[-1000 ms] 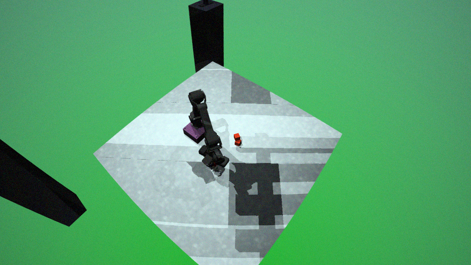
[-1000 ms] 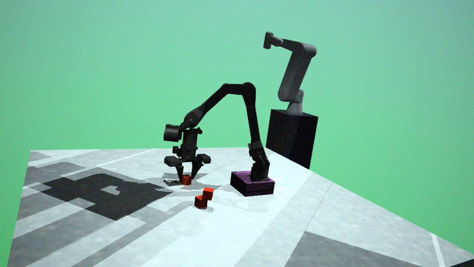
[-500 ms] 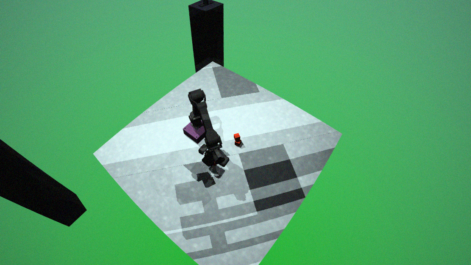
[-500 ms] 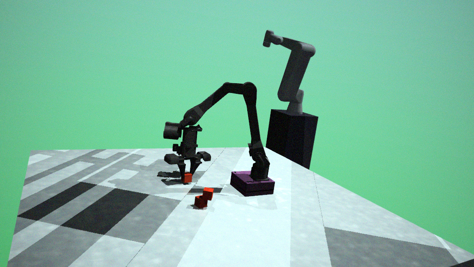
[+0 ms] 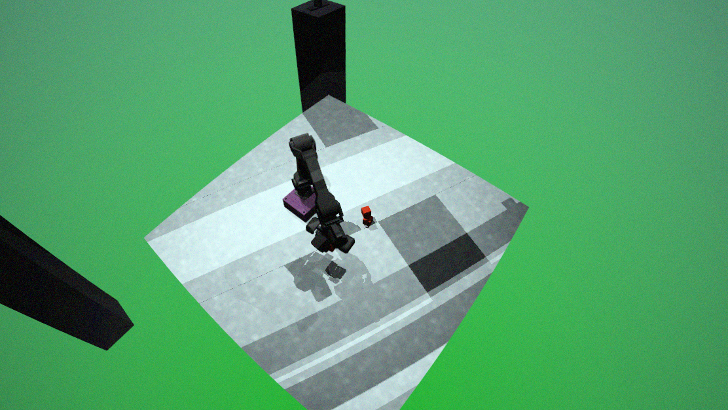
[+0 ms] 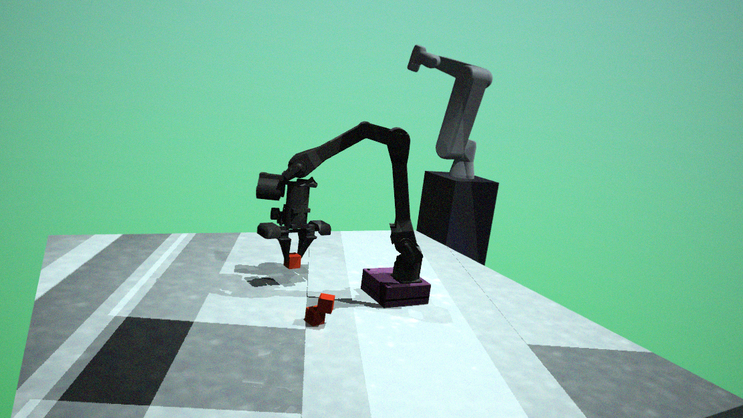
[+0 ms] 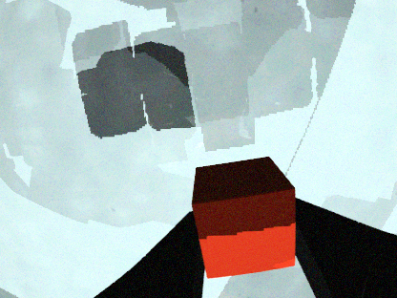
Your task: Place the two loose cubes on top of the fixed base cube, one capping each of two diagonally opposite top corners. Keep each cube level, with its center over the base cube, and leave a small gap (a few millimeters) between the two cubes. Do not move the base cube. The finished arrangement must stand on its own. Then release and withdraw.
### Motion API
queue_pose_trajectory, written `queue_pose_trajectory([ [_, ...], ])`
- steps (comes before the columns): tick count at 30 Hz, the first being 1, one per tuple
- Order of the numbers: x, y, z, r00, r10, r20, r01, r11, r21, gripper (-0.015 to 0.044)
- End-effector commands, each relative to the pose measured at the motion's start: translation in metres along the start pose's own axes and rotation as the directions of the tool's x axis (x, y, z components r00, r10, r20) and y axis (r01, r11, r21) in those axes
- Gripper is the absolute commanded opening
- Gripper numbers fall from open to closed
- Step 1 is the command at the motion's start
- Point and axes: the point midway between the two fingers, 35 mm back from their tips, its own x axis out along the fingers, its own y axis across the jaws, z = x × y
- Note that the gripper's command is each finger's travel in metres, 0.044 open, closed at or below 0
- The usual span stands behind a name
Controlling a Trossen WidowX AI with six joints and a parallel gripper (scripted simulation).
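My gripper (image 6: 293,256) (image 7: 242,214) is shut on a loose red cube (image 6: 294,261) (image 7: 248,251), with a finger on either side. The cube hangs above the table, and only a sliver of it shows under the gripper in the top view. The fixed base cube (image 6: 313,316) (image 5: 367,222) stands on the table, to the right of the gripper in the top view and nearer the viewer in the exterior view. The other loose red cube (image 6: 326,301) (image 5: 365,209) rests on top of it, looks level, and is offset toward one corner, overhanging the base.
The arm's purple base block (image 6: 395,293) (image 5: 300,204) stands on the patterned table (image 6: 415,363) (image 5: 229,316). A grey second arm (image 6: 460,114) stands on a black pedestal (image 6: 457,218) beyond the table edge. Another black block (image 5: 66,295) is at the left in the top view.
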Motion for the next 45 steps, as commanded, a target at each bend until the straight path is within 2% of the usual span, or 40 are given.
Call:
queue_pose_trajectory([
  [1,-0.015,0.001,0.001,1.000,0.007,0.007,-0.007,1.000,0.002,0.0105],
  [13,-0.051,-0.004,-0.002,1.000,0.007,0.007,-0.007,1.000,0.002,0.0105],
  [45,-0.046,0.040,-0.085,1.000,0.011,0.000,-0.010,0.926,-0.377,0.0105],
])
